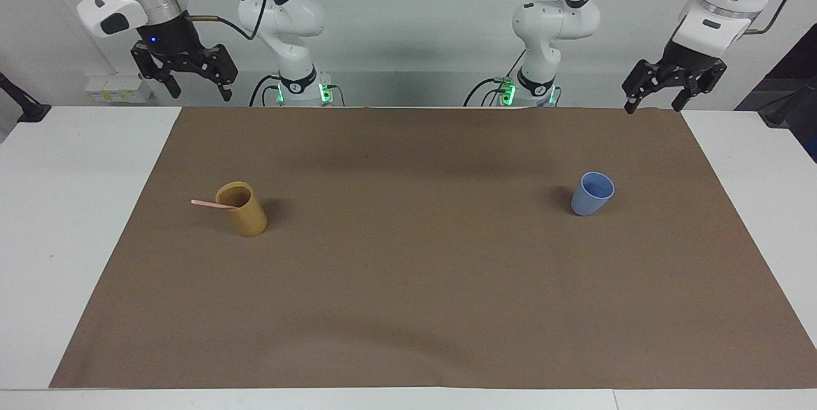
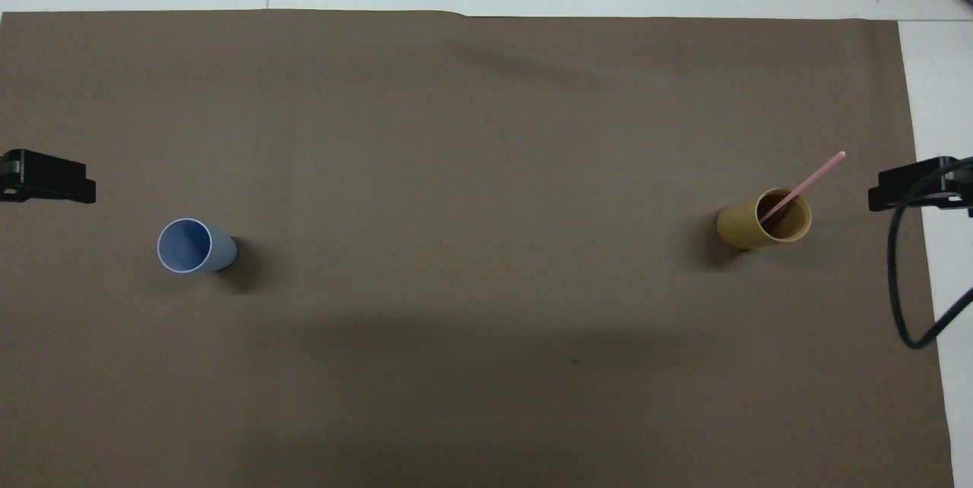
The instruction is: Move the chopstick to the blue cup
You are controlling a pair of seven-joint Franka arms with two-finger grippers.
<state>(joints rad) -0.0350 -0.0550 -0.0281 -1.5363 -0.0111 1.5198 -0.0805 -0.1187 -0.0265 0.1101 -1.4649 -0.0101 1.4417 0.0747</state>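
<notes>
The white worktop (image 1: 70, 218) is covered by a brown mat (image 1: 421, 269). On the mat, a tan cup (image 1: 242, 211) is stood toward the right arm's edge, and the blue cup (image 1: 592, 193) toward the left arm's edge.

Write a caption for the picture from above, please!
Pink chopstick leans in tan cup; blue cup stands empty on brown mat.

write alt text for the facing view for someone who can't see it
A pale pink chopstick leans in a tan cup on a brown mat, toward the right arm's end; an empty blue cup stands toward the left arm's end. The right gripper and left gripper hang open, holding nothing.
</notes>
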